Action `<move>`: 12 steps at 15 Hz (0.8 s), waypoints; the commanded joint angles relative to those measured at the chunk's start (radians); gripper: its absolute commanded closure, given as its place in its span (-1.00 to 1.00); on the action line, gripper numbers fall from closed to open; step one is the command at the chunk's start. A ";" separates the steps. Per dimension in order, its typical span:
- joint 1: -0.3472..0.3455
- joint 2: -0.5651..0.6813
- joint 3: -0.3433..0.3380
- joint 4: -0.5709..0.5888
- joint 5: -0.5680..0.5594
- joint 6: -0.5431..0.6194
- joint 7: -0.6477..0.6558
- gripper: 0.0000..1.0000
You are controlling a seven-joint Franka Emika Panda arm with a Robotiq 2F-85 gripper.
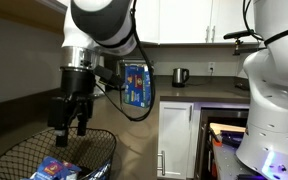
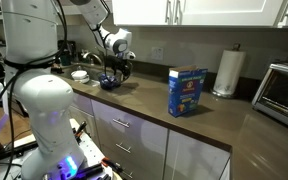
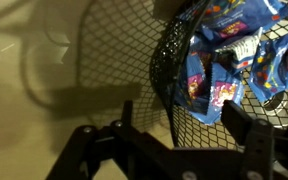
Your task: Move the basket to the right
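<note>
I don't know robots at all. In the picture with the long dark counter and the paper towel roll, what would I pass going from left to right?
The robot's white body → the basket → blue box → paper towel roll → silver countertop oven.

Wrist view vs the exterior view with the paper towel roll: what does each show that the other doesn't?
Wrist only: mesh weave, print on the packets inside the basket, whose wall appears to sit between the open fingers. Exterior only: blue box, paper towel roll, white robot body in the foreground, cabinets. Both: basket, gripper, counter.
</note>
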 commanded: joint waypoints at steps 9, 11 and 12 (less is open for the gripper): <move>-0.031 -0.036 -0.020 -0.012 -0.032 -0.095 0.011 0.88; -0.033 -0.042 -0.022 -0.012 -0.032 -0.108 0.010 1.00; -0.036 -0.045 -0.023 -0.007 -0.030 -0.118 0.006 1.00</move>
